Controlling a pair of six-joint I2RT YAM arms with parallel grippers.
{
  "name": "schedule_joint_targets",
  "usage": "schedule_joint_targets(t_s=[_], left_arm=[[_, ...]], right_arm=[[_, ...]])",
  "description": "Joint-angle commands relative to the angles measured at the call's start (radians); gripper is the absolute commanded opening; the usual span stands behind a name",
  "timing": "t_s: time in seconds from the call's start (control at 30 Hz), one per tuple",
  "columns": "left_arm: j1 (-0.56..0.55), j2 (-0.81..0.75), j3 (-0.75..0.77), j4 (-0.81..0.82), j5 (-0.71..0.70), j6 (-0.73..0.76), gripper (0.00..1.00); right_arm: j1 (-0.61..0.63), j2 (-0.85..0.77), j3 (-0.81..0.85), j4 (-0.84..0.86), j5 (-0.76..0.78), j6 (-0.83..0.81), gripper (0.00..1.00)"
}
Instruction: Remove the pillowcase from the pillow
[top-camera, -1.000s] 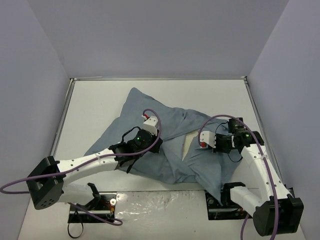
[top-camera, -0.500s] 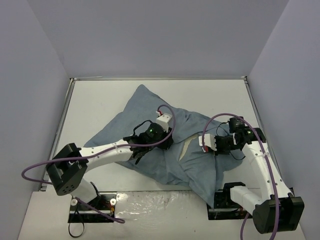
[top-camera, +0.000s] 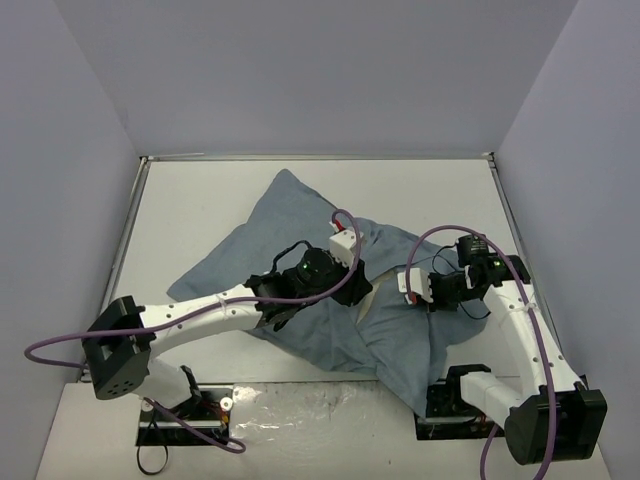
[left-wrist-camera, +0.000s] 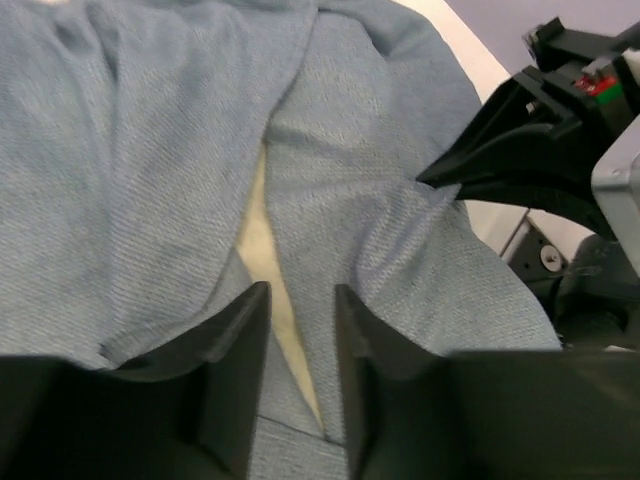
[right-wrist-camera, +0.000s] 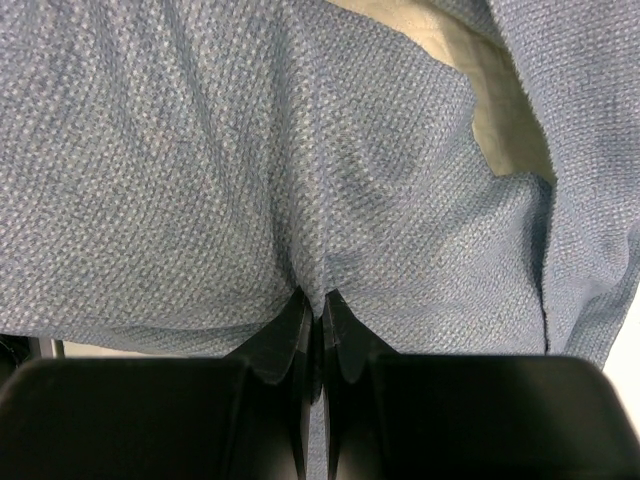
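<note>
The blue-grey pillowcase (top-camera: 290, 225) lies crumpled mid-table with the pillow inside. The cream pillow shows only as a narrow sliver through the cloth's opening in the left wrist view (left-wrist-camera: 258, 235) and as a patch in the right wrist view (right-wrist-camera: 495, 95). My left gripper (top-camera: 357, 292) is open and low over that opening, its jaws (left-wrist-camera: 300, 300) straddling the slit and one cloth edge. My right gripper (top-camera: 422, 291) is shut on a pinched fold of pillowcase (right-wrist-camera: 321, 298) just right of the opening. It also shows in the left wrist view (left-wrist-camera: 530, 150).
The white table (top-camera: 190, 200) has a raised rim and grey walls on three sides. A shiny plastic strip (top-camera: 320, 405) lies along the near edge between the arm bases. Purple cables loop over both arms.
My left arm has swung right across the pillowcase to the opening. The cream gap in the top view is now partly hidden by my left gripper. My right gripper has kept its grip, shifting slightly left.
</note>
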Motion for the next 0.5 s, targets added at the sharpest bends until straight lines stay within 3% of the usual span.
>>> schedule_joint_targets(t_s=[0.0,0.07,0.17,0.37,0.47], left_arm=[[-0.018,-0.006,-0.019,0.019,-0.005,-0.120,0.28],[-0.038,0.023,0.004,-0.012,-0.065,-0.185,0.28],[-0.053,0.067,0.067,-0.109,-0.199,-0.273,0.37],[-0.081,0.144,0.141,-0.138,-0.231,-0.305,0.45],[-0.092,0.200,0.207,-0.251,-0.275,-0.355,0.45]], right_arm=[[0.002,0.006,-0.001,-0.048,-0.070,-0.023,0.00],[0.000,0.005,-0.003,-0.048,-0.070,-0.023,0.00],[0.002,-0.008,-0.006,-0.048,-0.070,-0.015,0.00],[0.002,-0.048,-0.013,-0.051,-0.060,0.000,0.00],[0.002,-0.055,-0.016,-0.051,-0.060,0.005,0.00]])
